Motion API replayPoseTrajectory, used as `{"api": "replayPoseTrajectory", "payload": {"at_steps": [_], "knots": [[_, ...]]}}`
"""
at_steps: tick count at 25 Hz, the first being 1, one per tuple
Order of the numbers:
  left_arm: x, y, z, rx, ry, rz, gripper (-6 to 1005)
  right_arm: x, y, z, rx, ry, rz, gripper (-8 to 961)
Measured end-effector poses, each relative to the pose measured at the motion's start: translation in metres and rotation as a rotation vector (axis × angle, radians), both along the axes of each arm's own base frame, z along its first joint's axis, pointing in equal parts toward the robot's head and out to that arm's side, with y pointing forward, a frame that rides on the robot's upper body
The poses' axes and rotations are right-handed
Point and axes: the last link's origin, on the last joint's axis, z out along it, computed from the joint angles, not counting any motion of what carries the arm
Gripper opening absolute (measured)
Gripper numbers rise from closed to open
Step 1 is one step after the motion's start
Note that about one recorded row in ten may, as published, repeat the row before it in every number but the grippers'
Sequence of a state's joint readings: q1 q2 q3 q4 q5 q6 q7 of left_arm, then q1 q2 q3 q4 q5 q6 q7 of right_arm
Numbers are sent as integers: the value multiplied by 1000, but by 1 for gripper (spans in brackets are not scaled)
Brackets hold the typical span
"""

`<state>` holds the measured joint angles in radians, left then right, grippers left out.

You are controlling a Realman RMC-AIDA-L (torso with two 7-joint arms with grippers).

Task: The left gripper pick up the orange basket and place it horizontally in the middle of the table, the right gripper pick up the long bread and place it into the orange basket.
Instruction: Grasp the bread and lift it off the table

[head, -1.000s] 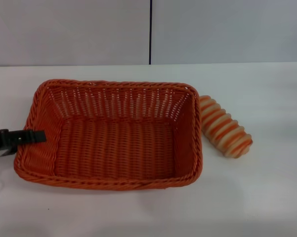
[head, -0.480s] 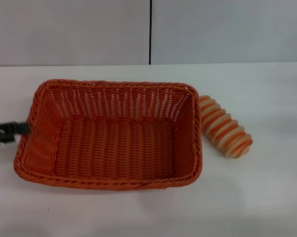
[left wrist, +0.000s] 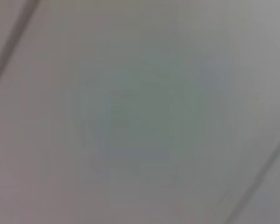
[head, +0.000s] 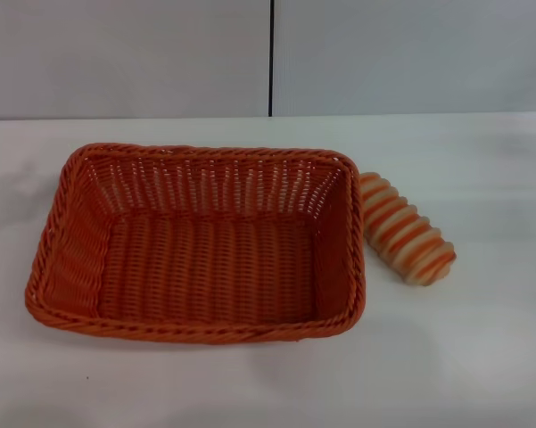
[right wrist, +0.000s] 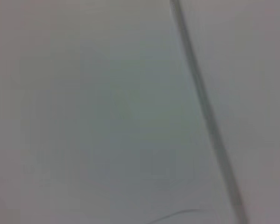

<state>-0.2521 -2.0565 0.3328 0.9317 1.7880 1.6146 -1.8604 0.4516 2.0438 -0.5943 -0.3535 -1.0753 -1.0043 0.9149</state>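
Neither gripper is seen, so their state cannot be told. The rectangular orange woven basket (head: 196,245) is apparently placed; the striped oblong toy loaf (head: 406,228) remains beside it.

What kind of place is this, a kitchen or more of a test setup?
Probably a test bench, not a kitchen: a bare white table, plain grey wall panels, and only an orange basket and a toy long bread.
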Motion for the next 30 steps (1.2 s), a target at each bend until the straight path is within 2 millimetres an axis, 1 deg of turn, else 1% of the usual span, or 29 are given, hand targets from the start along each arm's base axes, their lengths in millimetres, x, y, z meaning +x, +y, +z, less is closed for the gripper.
{"api": "replayPoseTrajectory", "payload": {"at_steps": [1, 2, 3, 4, 5, 6, 7, 8, 9, 10, 11, 12, 14, 15, 16, 17, 18, 19, 20, 21, 22, 23, 24, 25, 26, 27, 28, 29, 30], "knots": [[0, 0, 0, 0, 0, 0, 713, -3, 0, 2, -54, 26, 24, 606], [-4, 1, 0, 99, -15, -27, 713, -12, 0, 10, -166, 59, 73, 606], [-5, 1, -1, 129, -16, -41, 713, -18, 0, 14, -226, 72, 94, 607], [-5, 1, -1, 129, -16, -41, 713, -18, 0, 14, -226, 72, 94, 607], [-5, 3, -4, 178, -19, -69, 712, -29, -1, 22, -354, 82, 133, 608], [-5, 3, -4, 178, -19, -69, 712, -29, -1, 22, -354, 82, 133, 608], [-5, 3, -4, 178, -19, -69, 712, -43, 1, 33, -485, 91, 164, 609], [-5, 3, -4, 178, -19, -69, 712, -43, 1, 33, -485, 91, 164, 609], [-5, 3, -4, 178, -19, -69, 711, -49, 1, 37, -544, 89, 176, 610], [-4, 4, -5, 205, -14, -87, 711, -65, 3, 46, -679, 63, 190, 610], [-4, 4, -5, 205, -14, -87, 711, -65, 3, 46, -679, 63, 190, 611], [4, 8, -13, 288, 4, -169, 711, -72, 6, 50, -748, 41, 182, 611], [5, 10, -16, 303, 4, -182, 710, -82, 15, 54, -828, -5, 150, 612], [7, 12, -19, 306, 6, -191, 710, -93, 25, 54, -905, -71, 118, 613], [7, 12, -21, 305, 1, -192, 710, -93, 25, 54, -905, -71, 118, 613], [7, 12, -22, 303, -1, -193, 710, -104, 33, 48, -976, -134, 95, 614], [7, 12, -22, 303, -1, -193, 711, -104, 33, 48, -976, -134, 95, 614], [8, 13, -24, 297, -4, -197, 711, -109, 37, 43, -1009, -167, 78, 615], [9, 13, -25, 293, -6, -198, 711, -119, 42, 33, -1063, -226, 48, 615], [9, 13, -26, 288, -8, -200, 711, -119, 42, 33, -1063, -226, 48, 616], [9, 13, -26, 288, -8, -200, 711, -127, 46, 23, -1096, -261, 40, 616], [9, 13, -26, 288, -8, -200, 711, -127, 46, 23, -1096, -261, 40, 617], [9, 13, -26, 288, -8, -200, 712, -131, 47, 19, -1112, -277, 41, 617], [9, 13, -27, 286, -9, -201, 712, -139, 48, 7, -1154, -315, 39, 618], [8, 11, -33, 283, -16, -202, 712, -139, 48, 7, -1154, -315, 39, 629], [8, 10, -35, 283, -18, -202, 712, -143, 47, -4, -1201, -359, 32, 640], [8, 10, -35, 283, -18, -202, 712, -143, 47, -4, -1201, -359, 32, 651], [8, 10, -38, 283, -22, -203, 712, -145, 46, -9, -1220, -378, 26, 662], [8, 10, -38, 283, -22, -203, 711, -149, 45, -19, -1255, -415, 17, 673]]}}
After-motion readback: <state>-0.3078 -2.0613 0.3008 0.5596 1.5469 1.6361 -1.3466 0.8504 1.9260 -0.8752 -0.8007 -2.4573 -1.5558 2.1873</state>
